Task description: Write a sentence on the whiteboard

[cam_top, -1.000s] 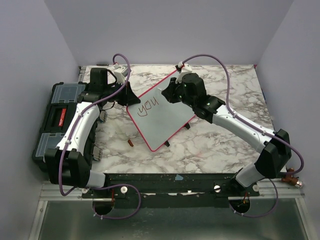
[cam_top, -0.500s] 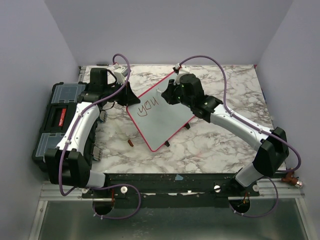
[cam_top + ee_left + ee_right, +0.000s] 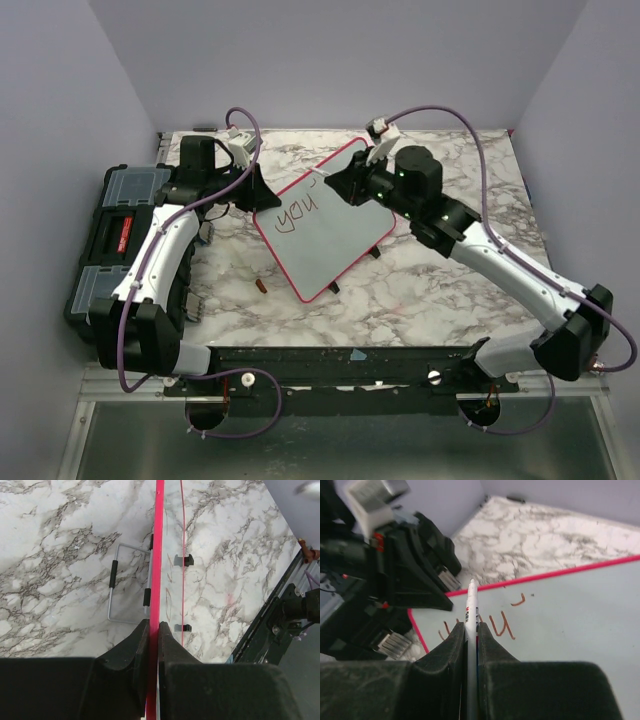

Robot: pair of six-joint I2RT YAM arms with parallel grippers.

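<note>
Marble-patterned white and grey is covering the table [image 3: 450, 290], which is sitting between pale lilac walls. One whiteboard [image 3: 325, 235] is resting mid-table, turned at an angle. It is carrying one word, "you" [image 3: 297, 212], in red-brown near its far left side. Two arms are reaching over it. The left claw [image 3: 258, 190] is clenching the board's left edge. The right claw [image 3: 345, 186] is hanging over the board's far part, grasping one pen [image 3: 471, 605]. One black toolbox [image 3: 115, 240] is lying at the table's left side beside the left arm. One small red-brown piece [image 3: 261, 286] is lying on the marble near the board's left edge.

Only the left wrist view is showing the board edge-on, its red frame [image 3: 159, 540] pinched between the two black fingers. That view is also revealing one bent wire stand [image 3: 116, 587] on one side of the board and two black clips [image 3: 186, 560] on the other. Only the right wrist view is showing the white pen close up, standing between the closed fingers and pointing at the board just above the letters. Whether its tip is touching the surface cannot be told.
</note>
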